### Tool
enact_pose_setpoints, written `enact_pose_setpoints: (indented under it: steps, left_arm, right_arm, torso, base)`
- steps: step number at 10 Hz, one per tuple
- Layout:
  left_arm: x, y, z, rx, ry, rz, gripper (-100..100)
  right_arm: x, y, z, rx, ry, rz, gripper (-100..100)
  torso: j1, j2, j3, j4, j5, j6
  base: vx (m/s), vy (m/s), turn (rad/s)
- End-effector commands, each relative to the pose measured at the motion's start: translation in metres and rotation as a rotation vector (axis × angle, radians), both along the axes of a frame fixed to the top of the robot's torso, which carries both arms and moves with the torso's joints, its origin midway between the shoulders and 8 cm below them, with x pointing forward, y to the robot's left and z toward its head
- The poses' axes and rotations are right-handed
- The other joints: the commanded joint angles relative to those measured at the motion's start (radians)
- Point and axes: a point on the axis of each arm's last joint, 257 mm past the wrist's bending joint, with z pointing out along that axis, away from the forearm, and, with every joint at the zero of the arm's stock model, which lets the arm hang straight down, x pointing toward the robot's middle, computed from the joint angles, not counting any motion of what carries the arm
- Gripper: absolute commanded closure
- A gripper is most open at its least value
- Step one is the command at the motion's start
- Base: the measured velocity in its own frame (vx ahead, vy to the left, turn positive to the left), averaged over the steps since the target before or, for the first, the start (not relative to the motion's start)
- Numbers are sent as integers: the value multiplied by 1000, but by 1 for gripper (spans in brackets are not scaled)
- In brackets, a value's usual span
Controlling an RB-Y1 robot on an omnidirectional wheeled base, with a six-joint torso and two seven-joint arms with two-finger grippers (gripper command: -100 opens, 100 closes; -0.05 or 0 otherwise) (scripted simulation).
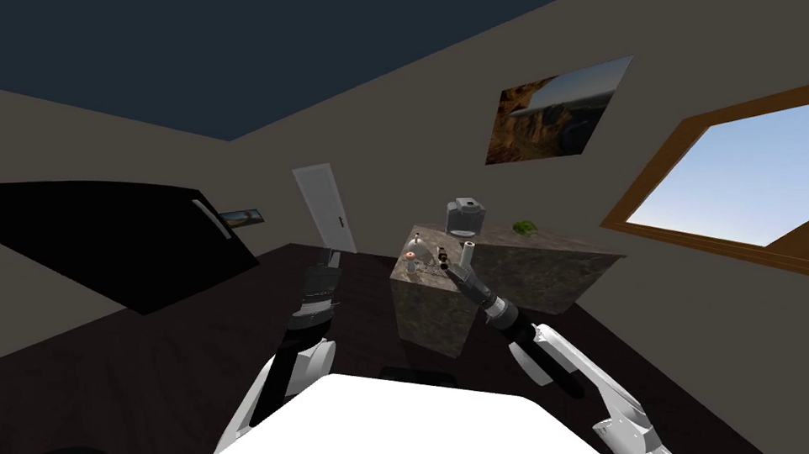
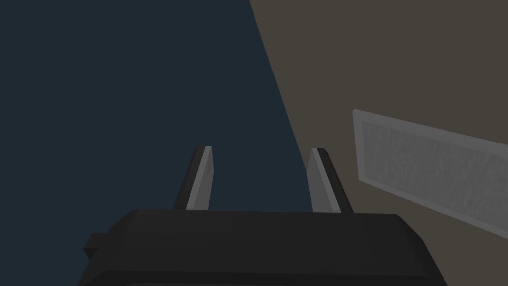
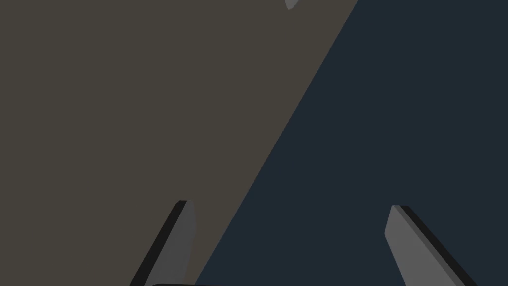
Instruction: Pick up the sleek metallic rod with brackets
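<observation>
A stone-patterned counter block [image 1: 514, 275] stands ahead of me with several small things on its top. A small dark and brass-coloured piece [image 1: 440, 254] lies near its front corner; I cannot tell if it is the rod. In the head view my right gripper [image 1: 451, 267] only overlaps the counter; it is raised short of it, not beside the piece. The right wrist view has the right gripper [image 3: 290, 206] open wide, with nothing between its fingers. My left gripper [image 1: 329, 258] is raised left of the counter, away from it. It stands open and empty in the left wrist view [image 2: 261, 151].
On the counter also stand a grey appliance [image 1: 465, 216], a white cylinder [image 1: 469, 253], a pinkish round thing [image 1: 410, 255] and a green thing [image 1: 525, 226]. A white door [image 1: 325, 208] is behind it. A black area [image 1: 100, 239] lies left. The floor is dark.
</observation>
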Motion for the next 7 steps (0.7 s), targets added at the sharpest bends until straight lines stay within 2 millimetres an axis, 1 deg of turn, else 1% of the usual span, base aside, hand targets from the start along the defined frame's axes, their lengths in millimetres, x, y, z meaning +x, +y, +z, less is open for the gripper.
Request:
enact_pose_setpoints:
  steps: [1, 2, 3, 4, 5, 6, 7]
  left_arm:
    - [0, 0, 0, 0, 0, 0, 0]
    - [0, 0, 0, 0, 0, 0, 0]
    - [0, 0, 0, 0, 0, 0, 0]
    - [0, 0, 0, 0, 0, 0, 0]
    - [0, 0, 0, 0, 0, 0, 0]
    - [0, 0, 0, 0, 0, 0, 0]
    - [0, 0, 0, 0, 0, 0, 0]
  right_arm:
    - [0, 1, -8, -59, -5, 6, -100]
    - [3, -1, -24, -145, -4, 16, -100]
    - [3, -1, -26, -159, -6, 17, -100]
    - [6, -6, -43, -249, -4, 26, -100]
    - [5, -5, -45, -261, -7, 27, -100]
    - [8, -12, -62, -350, -4, 36, -100]
    - [8, -12, -64, -364, -7, 37, -100]
  torso:
    - [0, 0, 0, 0, 0, 0]
    - [0, 0, 0, 0, 0, 0]
    - [1, 0, 0, 0, 0, 0]
    - [1, 0, 0, 0, 0, 0]
    - [2, -1, 0, 0, 0, 0]
    - [1, -1, 0, 0, 0, 0]
    - [1, -1, 0, 0, 0, 0]
  base:
    - [3, 45, -60]
    - [9, 70, -106]
    - [16, 64, -60]
    - [18, 79, -66]
    - [14, 60, -51]
    - [15, 65, -76]
    - [16, 72, -36]
